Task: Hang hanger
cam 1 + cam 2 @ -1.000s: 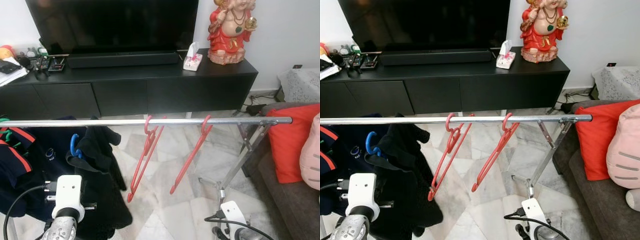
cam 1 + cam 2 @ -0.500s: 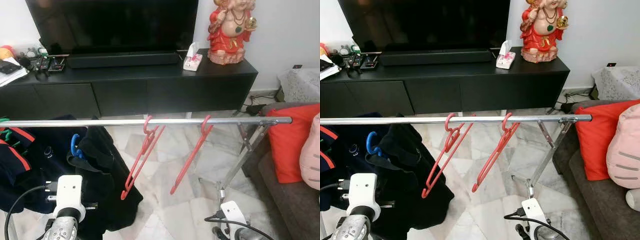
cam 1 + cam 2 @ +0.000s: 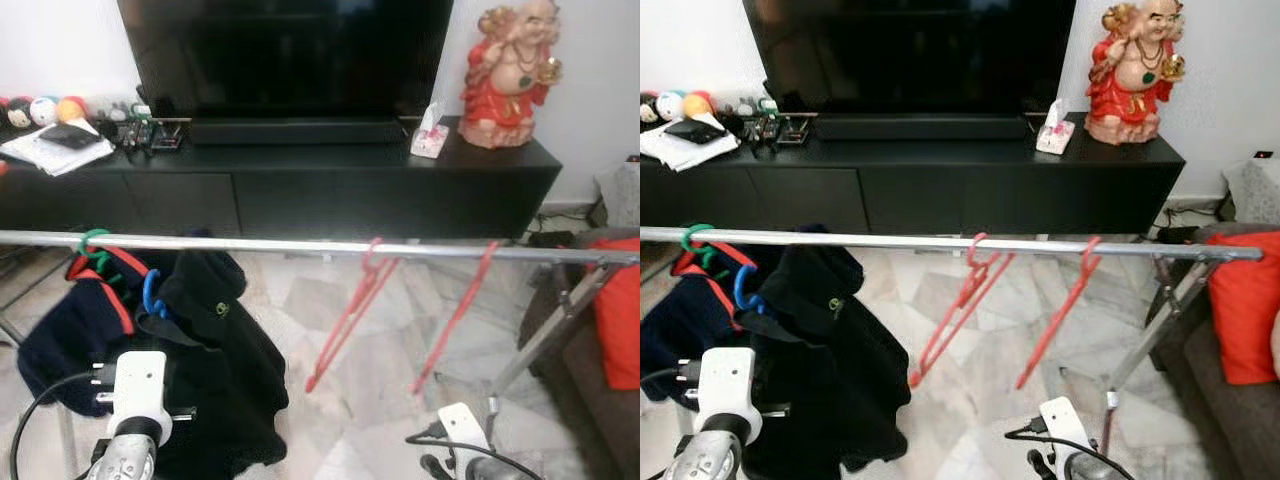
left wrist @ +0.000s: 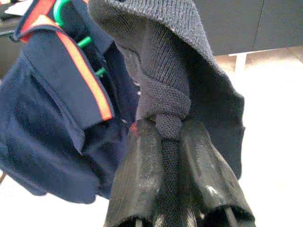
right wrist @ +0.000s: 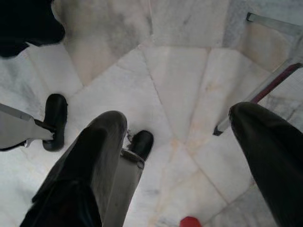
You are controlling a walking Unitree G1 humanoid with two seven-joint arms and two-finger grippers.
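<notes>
A black garment [image 3: 215, 360] on a blue hanger [image 3: 150, 295] hangs just under the silver rail [image 3: 250, 244]; the blue hook sits below the rail, not over it. My left gripper [image 4: 165, 128] is shut on a fold of this black knit fabric. My left wrist [image 3: 136, 392] is low in front of the garment. Two bare red hangers [image 3: 348, 312] [image 3: 456, 318] hang on the rail further right. A navy top with red stripes [image 3: 75, 320] hangs on a green hanger [image 3: 93, 241] at the left. My right gripper [image 5: 177, 118] is open above the marble floor.
A black TV stand [image 3: 330, 185] with a television, a tissue box [image 3: 431, 135] and a red statue [image 3: 513, 65] runs behind the rail. The rack's slanted leg [image 3: 545, 335] and a red cushion [image 3: 618, 325] on a sofa are at the right.
The camera has turned left, so more of the rail's left end and the green hanger show. The black garment and the left red hanger have swung.
</notes>
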